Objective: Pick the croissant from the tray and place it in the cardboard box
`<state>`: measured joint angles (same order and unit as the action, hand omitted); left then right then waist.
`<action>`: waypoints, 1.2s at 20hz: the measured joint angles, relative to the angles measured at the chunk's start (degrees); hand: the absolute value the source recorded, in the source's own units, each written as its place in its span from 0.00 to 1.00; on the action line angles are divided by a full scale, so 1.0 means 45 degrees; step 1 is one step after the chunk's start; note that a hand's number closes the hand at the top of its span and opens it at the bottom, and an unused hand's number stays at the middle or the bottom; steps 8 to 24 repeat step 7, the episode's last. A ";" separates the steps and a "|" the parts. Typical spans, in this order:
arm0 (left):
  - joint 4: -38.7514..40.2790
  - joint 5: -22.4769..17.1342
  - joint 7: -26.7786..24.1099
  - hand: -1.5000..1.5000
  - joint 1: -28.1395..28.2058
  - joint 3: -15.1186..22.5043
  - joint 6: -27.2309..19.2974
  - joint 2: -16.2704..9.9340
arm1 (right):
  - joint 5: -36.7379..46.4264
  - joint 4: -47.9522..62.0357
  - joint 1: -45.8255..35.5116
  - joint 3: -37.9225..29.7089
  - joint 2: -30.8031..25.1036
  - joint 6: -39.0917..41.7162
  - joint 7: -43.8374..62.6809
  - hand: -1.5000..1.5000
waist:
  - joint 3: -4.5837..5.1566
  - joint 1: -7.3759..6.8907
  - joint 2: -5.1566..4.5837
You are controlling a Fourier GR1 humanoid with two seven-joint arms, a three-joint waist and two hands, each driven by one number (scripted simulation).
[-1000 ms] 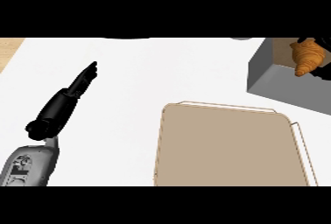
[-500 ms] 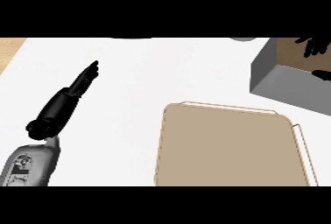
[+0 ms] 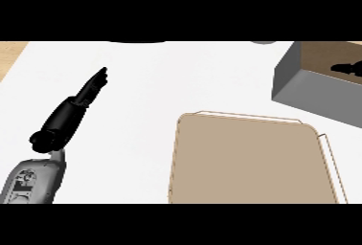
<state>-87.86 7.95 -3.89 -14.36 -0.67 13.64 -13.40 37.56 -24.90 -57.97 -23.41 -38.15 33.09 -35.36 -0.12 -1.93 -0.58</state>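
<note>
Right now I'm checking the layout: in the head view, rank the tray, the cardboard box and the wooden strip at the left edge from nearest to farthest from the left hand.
From the left hand:
1. Wooden strip, upper left edge.
2. Tray, lower right.
3. Cardboard box, far upper right.

Counter: you had a white counter top [image 3: 163, 81] filling nearly the whole head view, with a strip of light wood showing at its far left edge.
Tray: you saw a flat tan tray [image 3: 247, 162] lying on the counter at lower centre-right, thin raised rim along its far and right sides.
Box: you saw the grey-walled cardboard box [image 3: 300, 83] standing at the upper right, brown inside, well apart from the tray.
</note>
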 measured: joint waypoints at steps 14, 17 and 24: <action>-0.0074 0.0036 0.0211 0.50 -0.0221 0.0052 -0.0017 0.0075 | -0.2603 0.2418 -0.0999 -0.2700 -0.0864 0.1028 0.2458 0.00 | -0.0012 -0.0157 -0.0128; -0.0074 0.0036 0.0211 0.50 -0.0221 0.0052 -0.0017 0.0075 | -0.2603 0.2418 -0.0999 -0.2700 -0.0864 0.1028 0.2458 0.00 | -0.0012 -0.0157 -0.0128; -0.0074 0.0036 0.0211 0.50 -0.0221 0.0052 -0.0017 0.0075 | -0.2603 0.2418 -0.0999 -0.2700 -0.0864 0.1028 0.2458 0.00 | -0.0012 -0.0157 -0.0128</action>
